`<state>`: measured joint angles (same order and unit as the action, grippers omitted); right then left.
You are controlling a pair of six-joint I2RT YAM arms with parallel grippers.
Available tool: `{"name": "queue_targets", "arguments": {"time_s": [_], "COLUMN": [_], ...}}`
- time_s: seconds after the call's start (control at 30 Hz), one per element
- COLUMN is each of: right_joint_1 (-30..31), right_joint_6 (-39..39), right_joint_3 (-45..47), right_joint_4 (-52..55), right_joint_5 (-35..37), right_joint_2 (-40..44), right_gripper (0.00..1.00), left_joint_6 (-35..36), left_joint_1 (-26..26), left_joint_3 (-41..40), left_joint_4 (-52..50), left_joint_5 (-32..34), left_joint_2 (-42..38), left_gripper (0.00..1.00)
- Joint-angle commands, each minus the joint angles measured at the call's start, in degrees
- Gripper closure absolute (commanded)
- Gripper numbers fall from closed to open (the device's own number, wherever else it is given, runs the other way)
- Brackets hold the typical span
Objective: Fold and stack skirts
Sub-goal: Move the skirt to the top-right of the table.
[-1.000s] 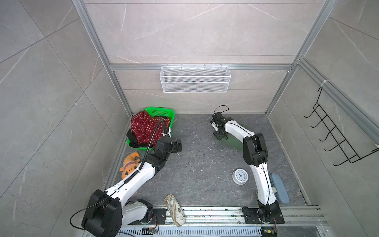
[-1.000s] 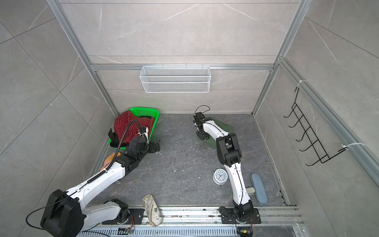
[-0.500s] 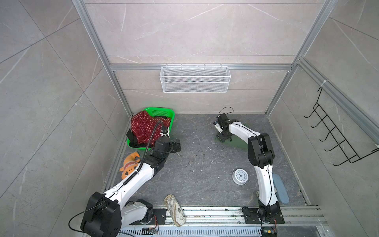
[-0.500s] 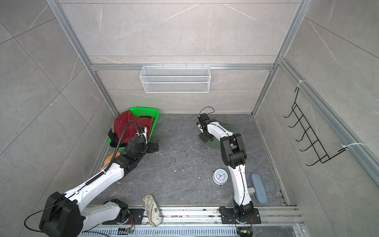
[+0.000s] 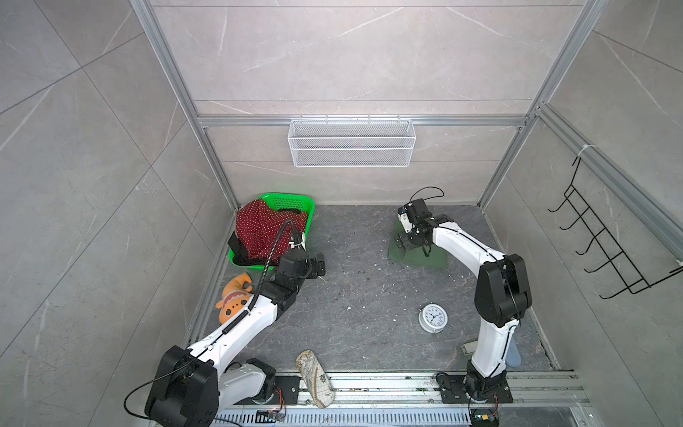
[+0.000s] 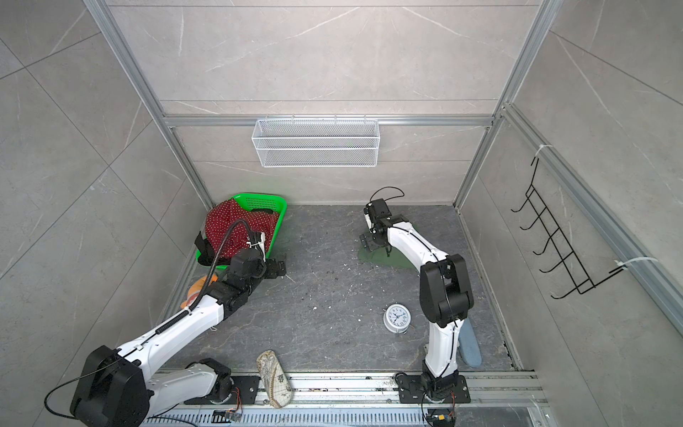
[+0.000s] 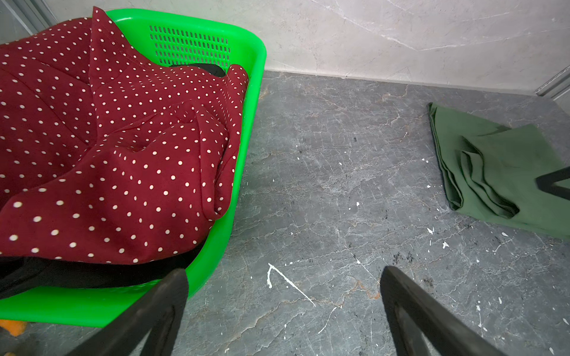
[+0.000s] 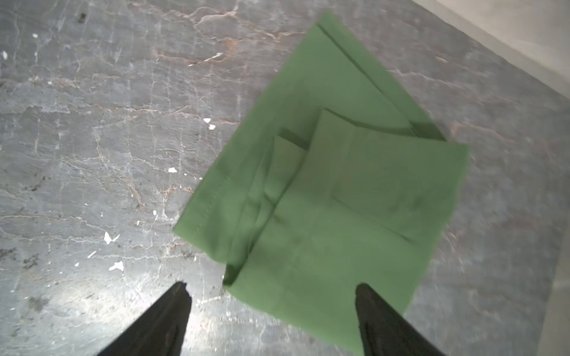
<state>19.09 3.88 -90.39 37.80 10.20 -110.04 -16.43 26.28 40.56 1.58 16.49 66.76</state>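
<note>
Dark green skirt [image 8: 324, 200] flat beneath right pincer [image 8: 271, 285], jaws apart and empty; left pincer [image 7: 282, 269] likewise.

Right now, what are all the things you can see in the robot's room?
green basket: 1, bright green, far left corner
red skirt: 1, red with white dots, heaped in the green basket
black skirt: 1, black, under the red skirt
green skirt: 1, dark green, folded on the floor, far right
plush toy: 1, orange, by the left wall
alarm clock: 1, white, floor, near right
patterned slipper: 1, beige, on the front rail; kind unsure
flat pad: 1, blue-grey, floor, front right
wire shelf: 1, white, back wall
hook rack: 1, black, right wall
left gripper: 1, black, open, beside the green basket
right gripper: 1, black, open, above the green skirt
</note>
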Motion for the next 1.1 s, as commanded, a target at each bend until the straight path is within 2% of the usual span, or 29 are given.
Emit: {"name": "queue_targets", "arguments": {"time_s": [0.0,0.13,0.37,0.63,0.83,1.07], "right_joint_1": [-0.85,-2.91,-7.35,-10.76,-13.76,-14.65], "right_joint_6": [-6.38,-10.22,-14.37,-14.66,-12.09,-3.37], "right_joint_3": [1.54,2.31,4.59,-1.30,-9.77,-18.56], "right_joint_4": [5.33,9.17,6.95,8.21,11.40,14.61], "right_joint_5": [5.21,6.57,0.84,0.23,2.64,10.21], "right_joint_2": [-0.09,-1.87,-5.34,-13.38,-19.77,-25.76], "right_gripper": [0.15,0.17,0.19,0.20,0.20,0.20], "left_joint_6": [0.91,0.89,0.97,1.23,1.73,2.94], "left_joint_1": [-0.44,-0.56,-0.79,-0.88,-0.88,-1.05], "left_joint_3": [-0.21,-0.49,-0.45,0.32,0.85,1.27], "left_joint_4": [2.36,2.54,2.04,0.37,-1.17,-2.78], "left_joint_5": [-0.21,-0.48,-0.32,0.53,1.77,3.23], "left_joint_2": [-0.44,-0.69,-1.54,-2.18,-3.00,-3.79], "left_gripper": [0.00,0.00,0.00,0.00,0.00,0.00]}}
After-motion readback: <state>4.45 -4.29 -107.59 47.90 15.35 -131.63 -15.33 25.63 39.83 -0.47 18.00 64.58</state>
